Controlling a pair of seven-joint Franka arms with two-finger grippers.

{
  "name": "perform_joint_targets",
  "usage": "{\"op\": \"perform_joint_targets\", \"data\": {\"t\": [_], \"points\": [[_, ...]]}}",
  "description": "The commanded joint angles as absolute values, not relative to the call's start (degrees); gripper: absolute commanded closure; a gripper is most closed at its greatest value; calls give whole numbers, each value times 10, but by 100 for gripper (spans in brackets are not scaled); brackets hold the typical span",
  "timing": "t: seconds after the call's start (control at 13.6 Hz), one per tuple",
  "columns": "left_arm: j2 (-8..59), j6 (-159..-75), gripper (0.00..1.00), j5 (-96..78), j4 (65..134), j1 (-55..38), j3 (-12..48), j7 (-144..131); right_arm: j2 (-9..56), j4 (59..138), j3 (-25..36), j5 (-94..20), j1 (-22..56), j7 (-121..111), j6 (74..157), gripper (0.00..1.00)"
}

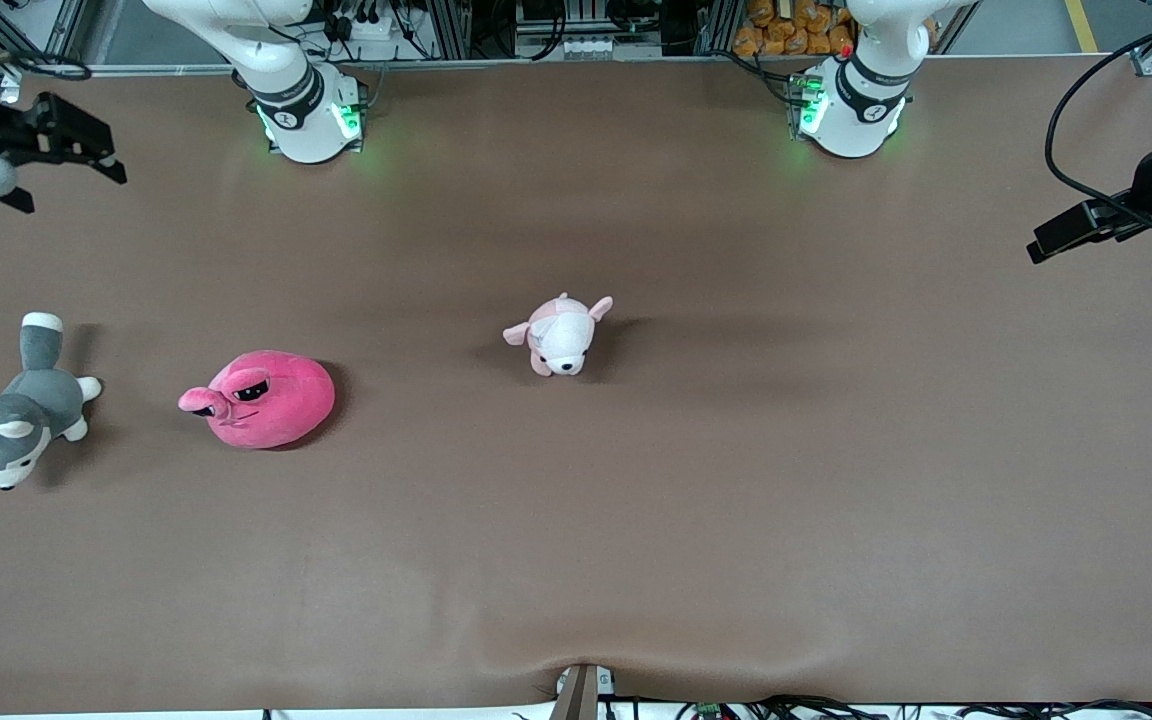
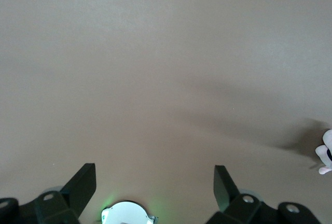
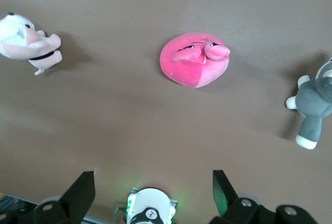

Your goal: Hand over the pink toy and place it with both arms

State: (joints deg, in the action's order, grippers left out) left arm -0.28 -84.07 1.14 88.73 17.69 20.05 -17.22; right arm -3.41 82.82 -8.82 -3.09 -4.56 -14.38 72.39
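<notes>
The pink toy point(image 1: 261, 398) is a round hot-pink plush with dark slanted eyes. It lies on the brown table toward the right arm's end, and it also shows in the right wrist view point(image 3: 194, 60). My right gripper point(image 1: 76, 190) is open and empty, held high over the right arm's end of the table, apart from the toy; its jaws stand wide in its wrist view point(image 3: 153, 182). My left gripper point(image 1: 1046, 245) is open and empty, held high over the left arm's end of the table point(image 2: 154, 182).
A pale pink-and-white puppy plush point(image 1: 561, 335) lies mid-table, and it shows in the right wrist view point(image 3: 26, 42) and at the edge of the left wrist view point(image 2: 327, 156). A grey-and-white husky plush point(image 1: 16, 415) lies beside the pink toy at the table's end point(image 3: 314, 105).
</notes>
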Motion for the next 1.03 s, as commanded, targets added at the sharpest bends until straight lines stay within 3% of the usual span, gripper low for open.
{"op": "perform_joint_targets", "data": {"t": [0.0,0.22,0.52,0.96], "points": [[-21,-844,0,20,892,178,205,-162,-113,927,-82,-24,-42,-193,773,0],[-39,-839,0,20,899,136,177,-161,-67,846,-82,-25,-47,-192,753,0],[-54,-813,0,20,901,-20,34,-161,-49,824,-81,-25,-48,-190,735,0],[-77,-803,0,22,930,-34,21,-131,-50,826,-80,-25,-54,-175,730,0]]}}
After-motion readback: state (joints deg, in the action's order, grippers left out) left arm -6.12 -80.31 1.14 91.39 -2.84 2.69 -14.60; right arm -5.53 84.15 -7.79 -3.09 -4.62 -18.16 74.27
